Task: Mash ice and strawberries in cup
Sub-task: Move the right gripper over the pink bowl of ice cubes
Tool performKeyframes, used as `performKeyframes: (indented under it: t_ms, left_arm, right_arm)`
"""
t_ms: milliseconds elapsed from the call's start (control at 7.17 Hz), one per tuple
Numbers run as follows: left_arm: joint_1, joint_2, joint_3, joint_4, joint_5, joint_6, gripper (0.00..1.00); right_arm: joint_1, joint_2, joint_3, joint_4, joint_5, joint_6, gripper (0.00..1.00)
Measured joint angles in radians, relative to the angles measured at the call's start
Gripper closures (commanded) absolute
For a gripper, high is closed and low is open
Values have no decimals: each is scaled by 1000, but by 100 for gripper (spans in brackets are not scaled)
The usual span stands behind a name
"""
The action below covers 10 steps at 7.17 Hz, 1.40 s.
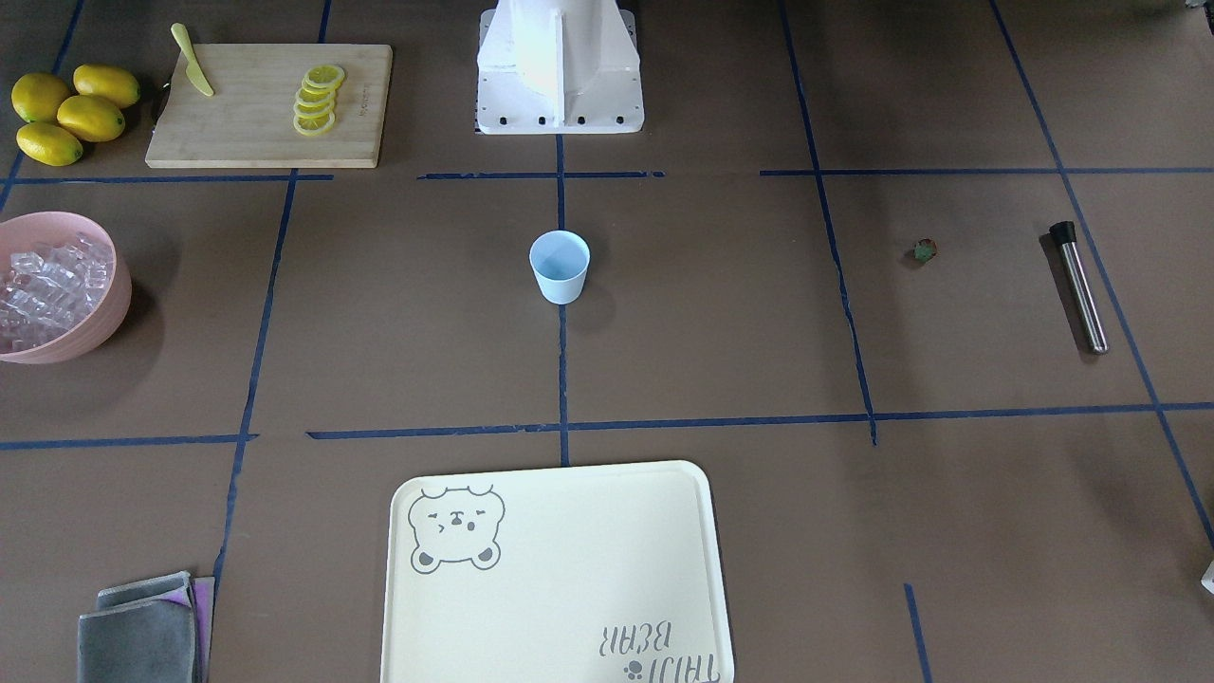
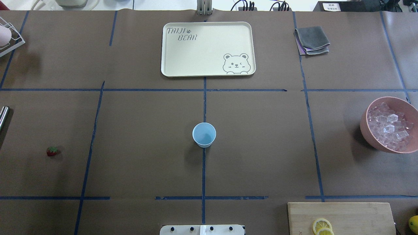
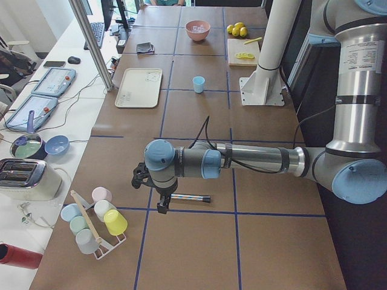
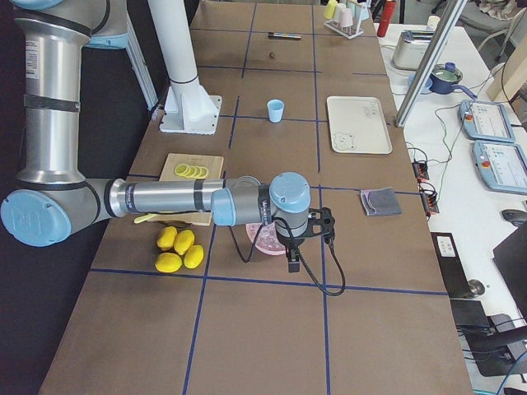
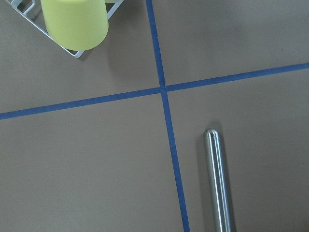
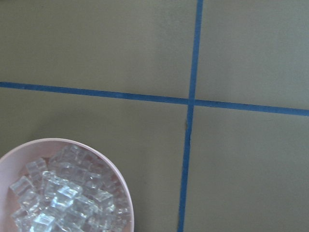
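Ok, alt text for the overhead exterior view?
An empty light-blue cup stands in the middle, a strawberry to its left and a pink bowl of ice at the right edge. A cream tray lies beyond; no arm shows.

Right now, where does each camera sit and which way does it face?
Front-facing: across the table, looking steeply down at the cup; only the robot's base shows.
Overhead: behind the robot, looking forward and down; only the base's edge shows.
Exterior left: table's end, looking along it; left arm near, left gripper by the muddler.
Exterior right: opposite end; right arm and right gripper near.
Left wrist: down on the muddler; no body.
Right wrist: down on the ice; no body.
Shared: all four fixed views show the cup.
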Motion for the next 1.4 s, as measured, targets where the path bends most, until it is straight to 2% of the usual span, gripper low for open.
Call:
performKeyframes:
  t_ms: [279, 558, 837, 1395]
  left_arm:
    - [-3, 1, -10, 1, 0, -1, 0]
    - [-3, 1, -14, 1, 0, 0, 0]
    - [-4, 2, -21, 1, 0, -1, 0]
    - [-4, 3, -25, 1, 0, -1, 0]
  right_arm:
    - [-65, -43, 90, 12, -2, 77, 2]
    - [-121, -86, 148, 15, -10, 90, 18]
    - [-179, -102, 162, 16, -23, 92, 31]
    - [-305, -119, 161, 15, -66, 127, 32]
